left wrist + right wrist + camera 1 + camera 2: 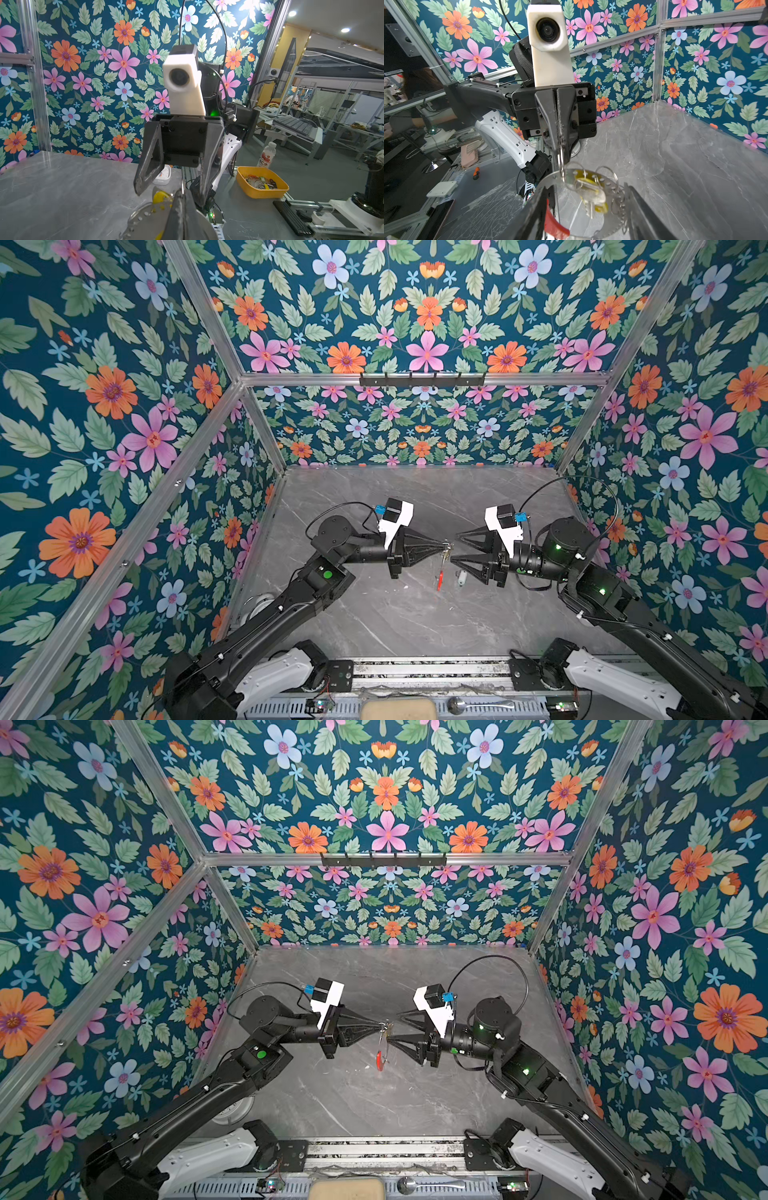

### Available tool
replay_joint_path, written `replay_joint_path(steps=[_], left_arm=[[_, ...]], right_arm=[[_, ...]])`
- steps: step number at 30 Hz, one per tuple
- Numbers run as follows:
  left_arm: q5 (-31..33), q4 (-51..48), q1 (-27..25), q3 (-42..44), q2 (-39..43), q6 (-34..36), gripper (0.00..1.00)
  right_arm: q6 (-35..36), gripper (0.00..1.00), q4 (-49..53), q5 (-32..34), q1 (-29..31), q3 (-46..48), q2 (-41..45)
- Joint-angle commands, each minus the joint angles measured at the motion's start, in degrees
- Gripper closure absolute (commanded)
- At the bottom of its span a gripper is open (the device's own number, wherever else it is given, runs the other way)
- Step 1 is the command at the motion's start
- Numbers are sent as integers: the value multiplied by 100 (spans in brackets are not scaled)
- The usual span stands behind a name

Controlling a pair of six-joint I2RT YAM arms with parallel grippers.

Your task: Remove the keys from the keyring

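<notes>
The keyring [548,179], a thin grey hoop with a red section [553,225] and small silver rings [616,199] round its rim, hangs in the air over the grey table. My left gripper [560,152] is shut on one small silver ring at the hoop's top. In both top views its tip [444,546] [384,1026] shows with the red section [439,578] dangling below. The keys [591,205], with a yellow tag [603,208] and a pale tag [593,196], hang inside the hoop. My right gripper [585,186] [454,548] stands open, one finger on each side of the hoop.
A small pale oblong thing [461,577] lies on the table below my right gripper. In the left wrist view, a white box [163,176] sits near the table's edge, with a yellow bin [261,193] and a bottle [268,154] beyond. Floral walls enclose the table.
</notes>
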State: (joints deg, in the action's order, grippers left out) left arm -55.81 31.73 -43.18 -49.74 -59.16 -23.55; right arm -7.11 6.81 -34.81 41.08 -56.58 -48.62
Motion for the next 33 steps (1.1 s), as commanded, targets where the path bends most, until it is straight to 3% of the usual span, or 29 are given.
replay_joint_path(steps=[1, 7, 15, 27, 33], left_arm=[[-219, 560, 11, -14, -16, -213, 100], [-403, 649, 8, -27, -68, -332, 100], [-113, 434, 10, -1, -4, -232, 100], [205, 777, 6, 84, 10, -347, 100], [236, 1387, 4, 227, -37, -668, 100]], right_arm=[[-65, 40, -203, -261, 5, -29, -78], [-39, 40, -131, -200, -3, -62, -236], [-33, 72, -50, -279, 0, -131, -184], [-76, 100, 0, -372, 5, -112, -234], [-44, 100, 240, -657, 6, -237, -412]])
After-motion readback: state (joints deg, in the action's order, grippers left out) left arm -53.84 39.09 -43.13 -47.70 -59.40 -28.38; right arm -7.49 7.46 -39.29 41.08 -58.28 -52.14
